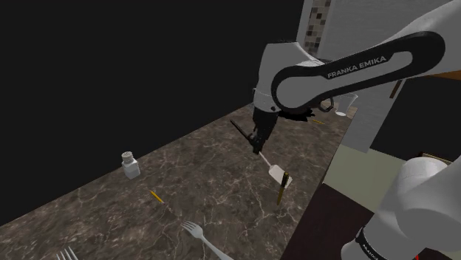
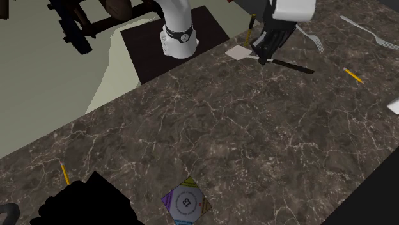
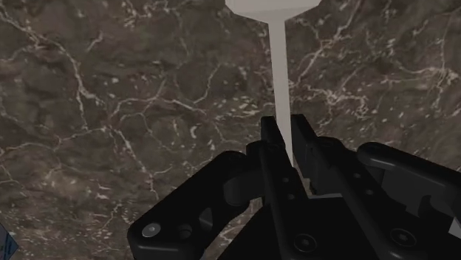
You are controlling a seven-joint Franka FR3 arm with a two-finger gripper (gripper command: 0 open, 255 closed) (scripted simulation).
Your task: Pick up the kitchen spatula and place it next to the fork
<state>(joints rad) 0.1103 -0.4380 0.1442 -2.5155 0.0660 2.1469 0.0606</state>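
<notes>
My black gripper (image 1: 258, 140) is shut on the kitchen spatula (image 1: 272, 167), which has a white blade, a thin white shaft and a black handle. The black handle (image 1: 240, 131) sticks out behind the fingers. The blade slopes down toward the dark marble counter (image 1: 192, 170). In the wrist view the white shaft (image 3: 278, 74) runs out from between the fingers (image 3: 269, 134) to the blade (image 3: 270, 7). In the second exterior view the gripper (image 2: 262, 54) holds the spatula (image 2: 239, 52) near the counter's edge by the stand. A silver fork (image 1: 202, 236) lies nearer the shoulder view's bottom edge; it is also in the second exterior view (image 2: 312, 39).
A dark pencil-like stick (image 1: 281, 190) lies just beside the blade. A short yellow pencil (image 1: 155, 196) and a small white bottle (image 1: 131, 165) are farther left. A second fork (image 1: 66, 255) lies at the bottom left. A coloured card (image 2: 187, 201) lies on the counter. Black area lies beyond the counter.
</notes>
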